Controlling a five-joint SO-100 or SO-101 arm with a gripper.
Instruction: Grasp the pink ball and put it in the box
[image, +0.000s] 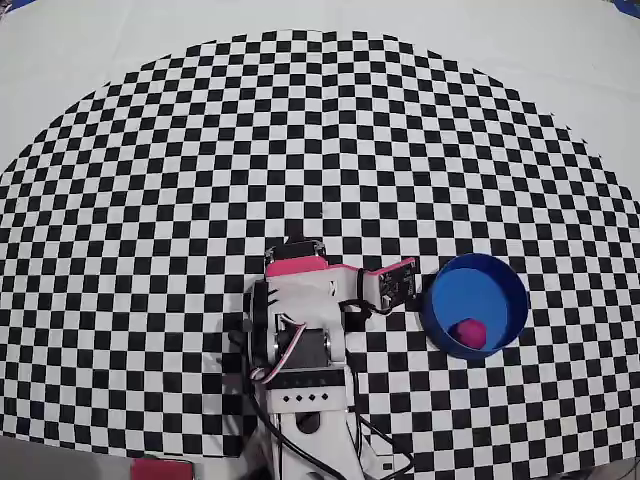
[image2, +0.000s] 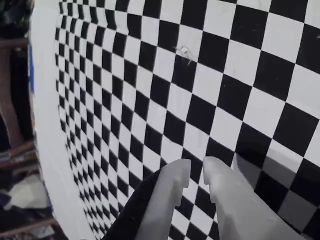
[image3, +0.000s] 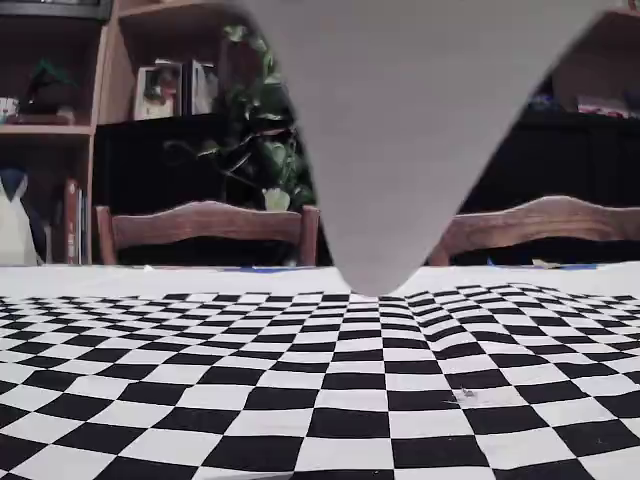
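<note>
Resting inside the box (image: 476, 306), the ball (image: 467, 331) lay on the blue floor toward the lower rim in the overhead view, so the placing step looked done. The arm (image: 300, 330) sat folded just left of the box, its wrist end near the rim but apart from it.

Claw (image2: 196, 172) state: wrist view showed both fingers (image2: 172, 192) nearly together, a narrow gap between tips, nothing between them. Empty.

Step in hand, judged: retreat to rest. Recommended procedure:
- Keep the claw clear of the box rim; a nudge could shift the box or tip it, since it looked light and shallow.
- Move the wrist away from the box w/o sweeping across it.
- Confirm the ball remained settled, not rolling.

View comparison:
- Overhead: only view w/ ball, box and arm together; gave their layout on the checkered bench (image: 150, 200). Fingers not resolvable there.
- Wrist: only view of the fingertips; showed bench squares beyond them, no ball, no box.
- Fixed: low, bench-level; a large grey out-of-focus shape (image3: 400, 130) blocked the centre, identity unclear. Chairs (image3: 205, 225) and shelves (image3: 60, 120) behind. No ball or box visible.
</note>
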